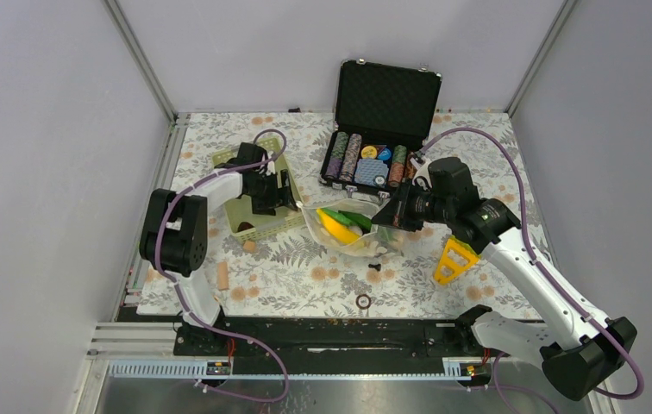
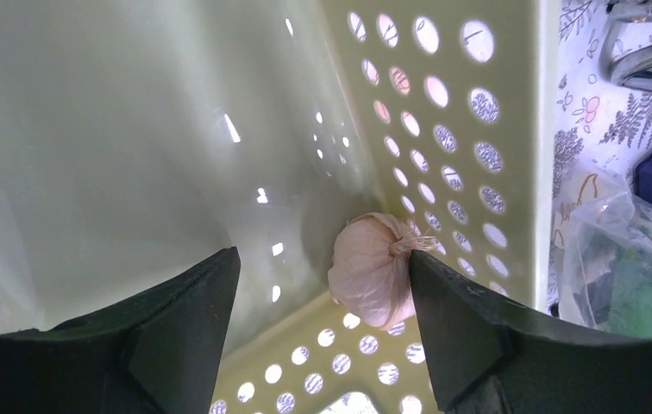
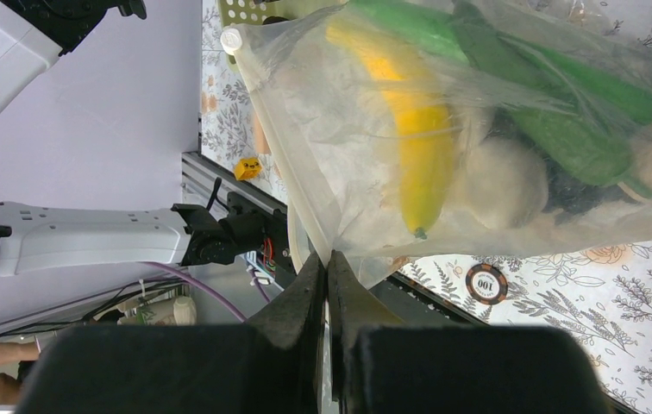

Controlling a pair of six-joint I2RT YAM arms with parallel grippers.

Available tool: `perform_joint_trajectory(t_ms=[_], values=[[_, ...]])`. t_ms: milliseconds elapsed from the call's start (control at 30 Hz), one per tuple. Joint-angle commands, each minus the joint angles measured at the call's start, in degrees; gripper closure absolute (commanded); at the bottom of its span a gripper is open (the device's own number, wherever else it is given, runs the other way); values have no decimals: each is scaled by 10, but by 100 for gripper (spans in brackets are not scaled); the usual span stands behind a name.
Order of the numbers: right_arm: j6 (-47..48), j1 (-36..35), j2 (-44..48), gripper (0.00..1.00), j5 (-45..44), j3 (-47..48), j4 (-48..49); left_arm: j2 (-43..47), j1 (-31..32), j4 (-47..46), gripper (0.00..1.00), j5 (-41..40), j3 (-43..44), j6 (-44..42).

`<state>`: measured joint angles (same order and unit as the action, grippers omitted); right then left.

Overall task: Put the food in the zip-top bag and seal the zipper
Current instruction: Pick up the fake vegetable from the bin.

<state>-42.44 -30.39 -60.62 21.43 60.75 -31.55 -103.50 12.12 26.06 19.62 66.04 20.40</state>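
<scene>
Your left gripper (image 2: 322,328) tips unseen from above inside the basket (image 1: 252,220), zip-top bag (image 3: 305,129) cut by the right wrist view's top and right edges, dark speck (image 1: 373,268) toward the table (image 1: 305,280) near edge too small for you to name.

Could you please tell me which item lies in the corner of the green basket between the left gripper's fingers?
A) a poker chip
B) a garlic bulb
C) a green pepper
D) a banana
B: the left wrist view shows a white garlic bulb in the corner of the green basket, between the open fingers of the left gripper, while the banana is inside the zip-top bag.
</scene>
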Motion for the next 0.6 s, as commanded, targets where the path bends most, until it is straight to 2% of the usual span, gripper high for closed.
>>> perform_joint_trajectory(t_ms=[0, 100, 267, 433, 567], values=[[4, 3, 9, 100, -13, 17, 0, -19, 0, -7, 28, 27, 31, -14], [3, 3, 9, 100, -13, 17, 0, -25, 2, -7, 30, 38, 32, -14], [0, 3, 8, 100, -13, 15, 0, -25, 7, 6, 35, 5, 33, -11], [-1, 3, 9, 100, -19, 15, 1, -9, 16, 57, 40, -136, 36, 7], [-1, 4, 9, 100, -21, 15, 0, 20, 16, 76, 41, -193, 29, 27]])
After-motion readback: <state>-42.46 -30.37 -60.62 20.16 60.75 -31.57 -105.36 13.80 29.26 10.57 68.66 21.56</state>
